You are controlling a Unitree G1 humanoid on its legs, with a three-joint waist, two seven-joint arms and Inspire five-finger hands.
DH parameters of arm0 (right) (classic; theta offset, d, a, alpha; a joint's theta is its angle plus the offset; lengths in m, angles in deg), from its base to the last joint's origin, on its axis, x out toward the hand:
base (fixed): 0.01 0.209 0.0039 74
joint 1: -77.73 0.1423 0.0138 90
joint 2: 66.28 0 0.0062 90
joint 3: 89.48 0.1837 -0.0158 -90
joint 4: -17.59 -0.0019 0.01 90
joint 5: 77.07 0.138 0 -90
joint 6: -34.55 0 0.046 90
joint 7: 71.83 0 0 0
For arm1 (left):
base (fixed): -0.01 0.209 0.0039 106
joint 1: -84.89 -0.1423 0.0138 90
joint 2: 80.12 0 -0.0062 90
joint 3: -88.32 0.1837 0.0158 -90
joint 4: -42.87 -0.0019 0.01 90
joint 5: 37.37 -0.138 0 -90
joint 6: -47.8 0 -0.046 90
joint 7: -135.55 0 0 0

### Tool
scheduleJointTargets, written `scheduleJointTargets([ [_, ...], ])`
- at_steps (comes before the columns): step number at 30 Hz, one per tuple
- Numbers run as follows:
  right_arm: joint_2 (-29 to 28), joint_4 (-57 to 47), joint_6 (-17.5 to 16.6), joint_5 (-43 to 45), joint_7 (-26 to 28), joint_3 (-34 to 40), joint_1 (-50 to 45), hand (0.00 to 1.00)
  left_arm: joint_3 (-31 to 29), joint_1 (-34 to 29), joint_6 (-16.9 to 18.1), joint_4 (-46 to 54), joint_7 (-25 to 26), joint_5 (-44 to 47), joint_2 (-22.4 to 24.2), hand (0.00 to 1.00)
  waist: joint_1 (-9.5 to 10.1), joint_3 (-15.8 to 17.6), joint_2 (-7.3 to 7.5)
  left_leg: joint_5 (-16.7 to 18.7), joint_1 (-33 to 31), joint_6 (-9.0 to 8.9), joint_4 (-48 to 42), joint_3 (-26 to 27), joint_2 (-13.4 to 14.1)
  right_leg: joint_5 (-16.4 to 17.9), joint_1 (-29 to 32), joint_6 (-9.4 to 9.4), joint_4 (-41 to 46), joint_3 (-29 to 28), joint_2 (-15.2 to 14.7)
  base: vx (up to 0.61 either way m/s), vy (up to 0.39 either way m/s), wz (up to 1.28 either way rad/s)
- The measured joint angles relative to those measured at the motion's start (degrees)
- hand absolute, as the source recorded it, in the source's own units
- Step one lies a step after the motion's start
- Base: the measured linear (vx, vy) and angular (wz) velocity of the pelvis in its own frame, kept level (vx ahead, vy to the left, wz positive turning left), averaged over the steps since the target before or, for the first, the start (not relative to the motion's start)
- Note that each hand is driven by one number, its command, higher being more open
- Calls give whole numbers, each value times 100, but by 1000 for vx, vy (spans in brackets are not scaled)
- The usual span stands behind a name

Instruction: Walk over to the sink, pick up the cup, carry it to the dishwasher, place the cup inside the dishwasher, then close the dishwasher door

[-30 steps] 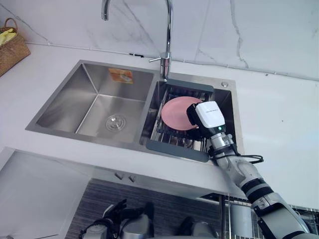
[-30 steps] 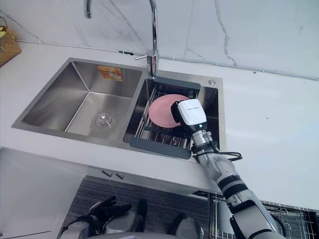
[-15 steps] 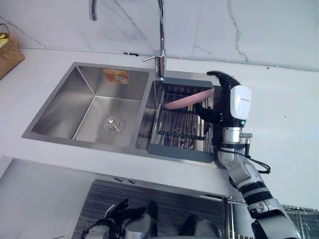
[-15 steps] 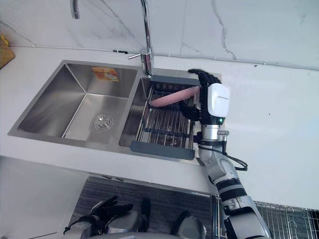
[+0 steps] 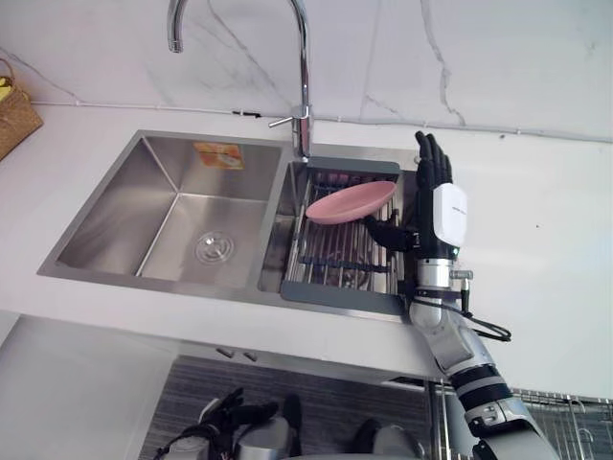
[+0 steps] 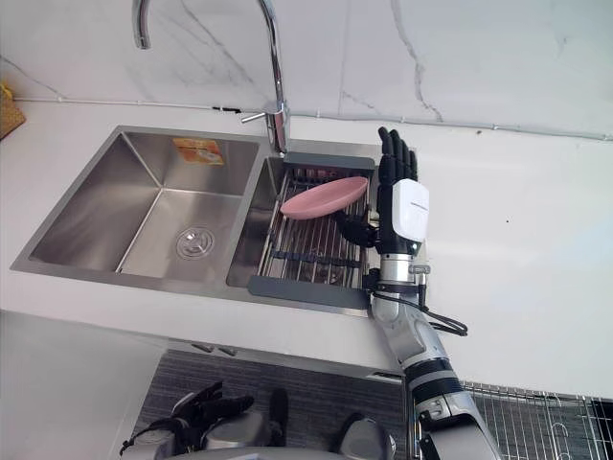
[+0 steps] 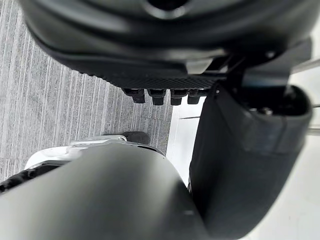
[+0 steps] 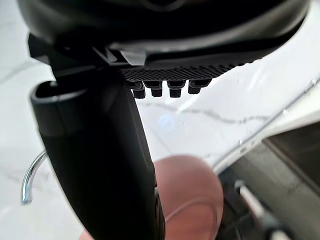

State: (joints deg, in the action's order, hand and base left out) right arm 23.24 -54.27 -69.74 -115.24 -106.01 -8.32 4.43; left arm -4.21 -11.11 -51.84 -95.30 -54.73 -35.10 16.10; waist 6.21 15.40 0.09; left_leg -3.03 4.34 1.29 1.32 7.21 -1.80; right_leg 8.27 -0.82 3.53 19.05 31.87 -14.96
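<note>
Dish: the thing at the hand is a shallow pink dish rather than a cup shape. It sits tilted over the drying rack in the right basin of the sink, with its right rim just clear of the palm and fingers.
Right hand: the right hand stands upright at the sink's right edge with its fingers straight and uncurled. Its thumb reaches out under the dish's near rim. The hand is open rather than clasped, and I cannot tell whether the thumb bears any weight.
Left hand: the left hand hangs low below the table's front edge, fingers relaxed and holding nothing.
Risk, slip: with nothing curled over the rim, the dish would likely slide off the thumb and clatter onto the rack if the hand lifts or turns.
Risk, knock: the faucet rises just behind the rack, so a swing toward the back could strike it.
Risk, carry: a tilted, smooth dish on so thin a hold probably will not survive walking. A firmer grasp seems needed first.
Surface: the white table is smooth and bare at the right, and a wicker basket sits at its left edge.
Room: a marble wall runs behind the table, with grey striped floor below. A wire rack sits low at the right, probably the dishwasher's.
</note>
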Motion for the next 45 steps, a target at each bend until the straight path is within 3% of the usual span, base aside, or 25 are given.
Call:
scheduleJointTargets([
  [5, -11, 164, 27, 88, 557, -178, 14, 100, -40, -32, 0, 2, -10, 0, -20, 100, 83, -93, 89, -33, 12, 9, 59, -34, -17, -11, -18, 20, -24, 33, -8, 30, -10, 4],
  [11, 6, 316, 98, 29, 847, -322, 148, 100, -42, -54, -4, 3, -14, -1, -44, 100, 89, -140, 138, -36, 16, 8, 71, -77, -28, -24, -54, 38, -48, 90, -15, 14, -11, 3],
  [17, 258, 514, 390, -291, 1273, -738, 453, 100, -38, -54, -19, 16, -34, -1, -51, 100, 126, -151, 153, -51, 20, 7, 90, -183, -33, -26, -140, 35, -97, 204, -11, 9, -26, 10],
  [18, 270, 573, 440, -419, 1351, -761, 506, 0, -37, -54, -26, 23, -36, -1, -51, 100, 134, -152, 154, -51, 20, 7, 88, -195, -33, -26, -150, 35, -99, 217, -10, 10, -27, 4],
  [21, 317, 646, 672, -532, 1599, -796, 573, 0, -33, -52, -50, 49, -49, 0, -50, 100, 182, -152, 155, -51, 20, 7, 81, -225, -33, -27, -181, 34, -98, 252, -6, 12, -36, 5],
  [25, 465, 783, 739, -657, 1686, -981, 694, 0, -31, -47, -53, 61, -69, 0, -51, 100, 234, -155, 160, -51, 21, 7, 67, -261, -33, -26, -209, 32, -101, 281, -4, 5, -23, 4],
  [32, 502, 847, 779, -1103, 1485, -1074, 840, 0, -35, -47, -53, 75, -97, -1, -50, 100, 261, -155, 160, -55, 18, 4, 65, -278, -33, -27, -214, 28, -101, 291, -3, 1, -4, 0],
  [45, 676, 851, 838, -1095, 1156, -1059, 1047, 0, -38, -47, -56, 113, -112, -114, -48, 100, 261, -154, 160, -54, 24, 6, 55, -267, -29, -24, -215, 23, -98, 278, 2, 6, -13, 0],
])
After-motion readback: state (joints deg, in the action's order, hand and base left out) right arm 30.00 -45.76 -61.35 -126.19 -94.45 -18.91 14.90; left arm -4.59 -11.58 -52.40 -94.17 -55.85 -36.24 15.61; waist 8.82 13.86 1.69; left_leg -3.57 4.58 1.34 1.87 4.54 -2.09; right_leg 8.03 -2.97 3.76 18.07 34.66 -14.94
